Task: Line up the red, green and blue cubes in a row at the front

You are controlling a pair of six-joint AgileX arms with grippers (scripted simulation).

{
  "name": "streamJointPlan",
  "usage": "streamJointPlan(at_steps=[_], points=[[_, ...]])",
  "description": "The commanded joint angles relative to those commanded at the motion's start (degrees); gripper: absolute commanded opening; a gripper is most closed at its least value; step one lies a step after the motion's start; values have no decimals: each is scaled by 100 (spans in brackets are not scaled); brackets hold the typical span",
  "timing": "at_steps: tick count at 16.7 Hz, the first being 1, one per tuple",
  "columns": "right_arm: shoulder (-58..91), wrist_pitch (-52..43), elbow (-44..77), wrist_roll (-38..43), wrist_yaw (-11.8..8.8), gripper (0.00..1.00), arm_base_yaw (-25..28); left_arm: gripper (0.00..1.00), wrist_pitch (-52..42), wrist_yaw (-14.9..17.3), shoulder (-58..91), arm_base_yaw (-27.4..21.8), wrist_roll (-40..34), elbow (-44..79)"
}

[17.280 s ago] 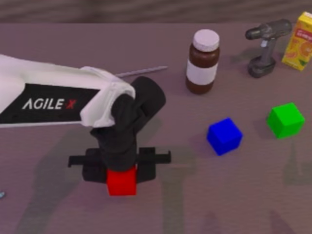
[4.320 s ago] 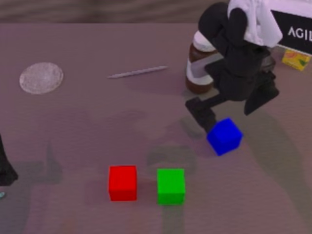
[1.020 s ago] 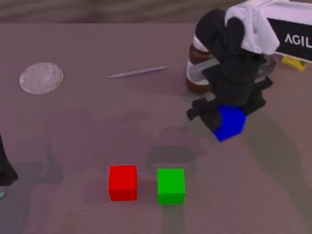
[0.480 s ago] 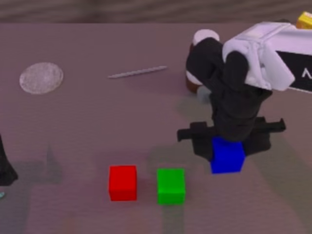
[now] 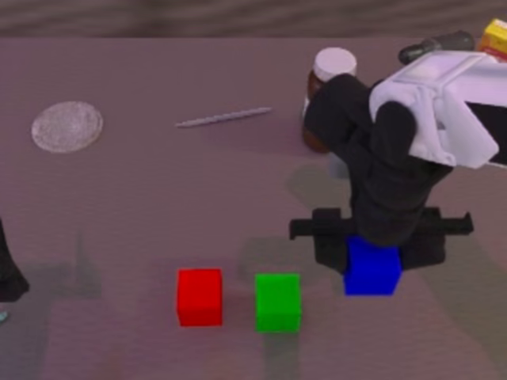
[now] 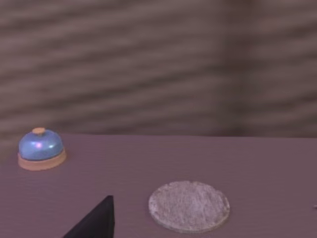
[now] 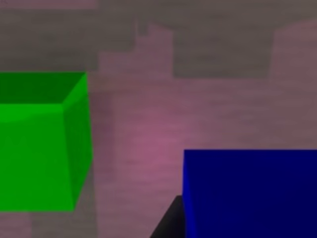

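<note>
Here the red cube (image 5: 199,296) and green cube (image 5: 278,302) sit side by side at the front. Just right of them, the right gripper (image 5: 372,267) grips the blue cube (image 5: 371,270). The left arm (image 5: 9,273) stays parked at the left edge.

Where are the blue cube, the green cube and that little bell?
blue cube (image 5: 371,271): top view, on its visible top face below the right gripper.
green cube (image 5: 278,301): top view, middle of its top face.
bell (image 6: 40,146): left wrist view, on its blue dome.
</note>
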Motion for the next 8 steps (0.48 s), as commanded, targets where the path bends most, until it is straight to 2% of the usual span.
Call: streamJointPlan(at_steps=[3,8], points=[[79,235,-155,-10,-6,0,14,100,0,0,0,0,0,0],[475,1304,-777,16,3,0,46,100,0,0,0,0,0,0]])
